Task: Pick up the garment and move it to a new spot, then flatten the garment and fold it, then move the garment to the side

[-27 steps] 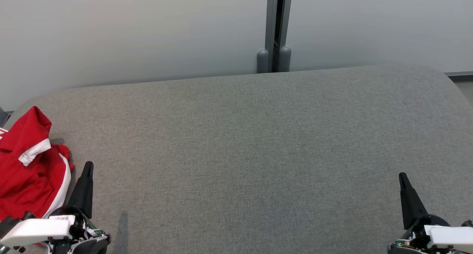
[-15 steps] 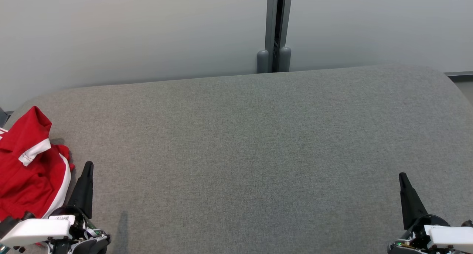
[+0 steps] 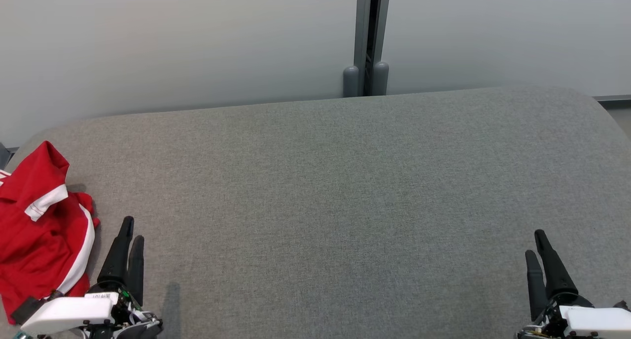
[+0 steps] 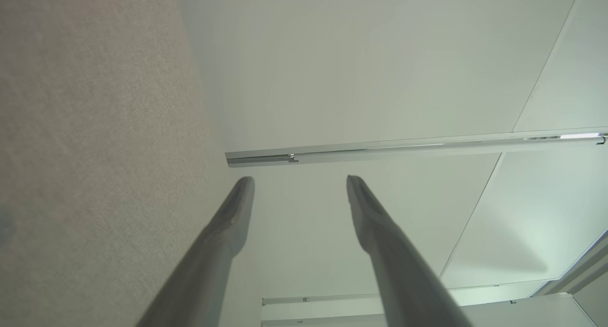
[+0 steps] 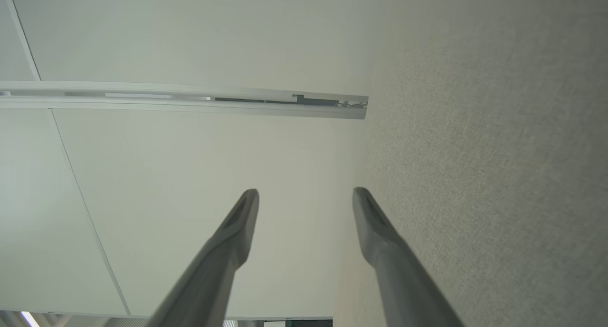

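A crumpled red-and-white garment (image 3: 42, 225) lay heaped at the left edge of the grey fabric surface (image 3: 315, 196), near its front-left corner, its length running roughly front to back. The left gripper (image 3: 133, 229), fingers apart and empty, hovered just right of the heap. The right gripper (image 3: 534, 243), likewise spread, was well apart at the front-right corner. The left arm looked better placed for the pickup.

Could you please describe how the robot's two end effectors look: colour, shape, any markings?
The left end effector and right end effector each have two long, dark, tapering fingers with pointed tips, on a black round base beside a white boxy casing. The left casing carries a small printed label.
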Robot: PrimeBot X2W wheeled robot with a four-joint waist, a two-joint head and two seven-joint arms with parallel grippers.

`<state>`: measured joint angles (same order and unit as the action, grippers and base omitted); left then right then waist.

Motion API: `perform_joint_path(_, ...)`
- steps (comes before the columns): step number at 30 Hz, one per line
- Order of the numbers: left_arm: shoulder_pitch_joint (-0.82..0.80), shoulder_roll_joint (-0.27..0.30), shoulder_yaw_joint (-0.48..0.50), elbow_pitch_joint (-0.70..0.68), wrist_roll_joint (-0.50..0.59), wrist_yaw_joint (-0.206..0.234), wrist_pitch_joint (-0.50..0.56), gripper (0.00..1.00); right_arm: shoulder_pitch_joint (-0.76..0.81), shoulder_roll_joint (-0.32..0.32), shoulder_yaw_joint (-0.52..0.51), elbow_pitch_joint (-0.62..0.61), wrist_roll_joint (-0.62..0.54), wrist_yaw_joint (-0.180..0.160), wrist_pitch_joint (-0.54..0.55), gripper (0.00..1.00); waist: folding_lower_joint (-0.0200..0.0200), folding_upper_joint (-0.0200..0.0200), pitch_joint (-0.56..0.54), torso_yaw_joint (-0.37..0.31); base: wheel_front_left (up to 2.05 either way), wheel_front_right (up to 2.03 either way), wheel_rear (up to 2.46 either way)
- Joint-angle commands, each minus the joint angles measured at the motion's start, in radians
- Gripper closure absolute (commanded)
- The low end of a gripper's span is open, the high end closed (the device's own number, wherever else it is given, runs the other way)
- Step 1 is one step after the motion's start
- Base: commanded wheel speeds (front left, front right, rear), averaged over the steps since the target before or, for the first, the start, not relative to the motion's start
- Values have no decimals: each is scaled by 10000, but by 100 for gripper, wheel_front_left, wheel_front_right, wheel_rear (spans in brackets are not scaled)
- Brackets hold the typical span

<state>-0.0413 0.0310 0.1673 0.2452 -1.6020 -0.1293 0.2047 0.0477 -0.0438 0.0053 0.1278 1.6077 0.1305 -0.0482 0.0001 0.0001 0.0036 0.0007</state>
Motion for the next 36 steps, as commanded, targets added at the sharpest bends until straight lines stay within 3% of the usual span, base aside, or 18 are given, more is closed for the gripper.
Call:
perform_joint_path(1,-483,140,-148,-213,144,-4,-183,0,-355,-183,-19,-122,-270,2,-144,0,0,-1,4,6,0,0,0)
perform_joint_path(10,-944,384,-608,-225,1440,-5,-763,0,-769,-483,-126,-215,-2028,2,-396,0,0,-1,30,25,0,0,0)
perform_joint_path(23,-1314,573,-1226,-597,5329,163,-1488,0,-1095,-806,-7,-699,-5885,2,-723,0,0,-1,3,40,0,0,0)
perform_joint_path(36,-1370,974,-2100,-412,8050,523,-2120,0,-1213,-909,174,-435,-8465,3,-1007,0,0,-1,-12,34,0,0,0)
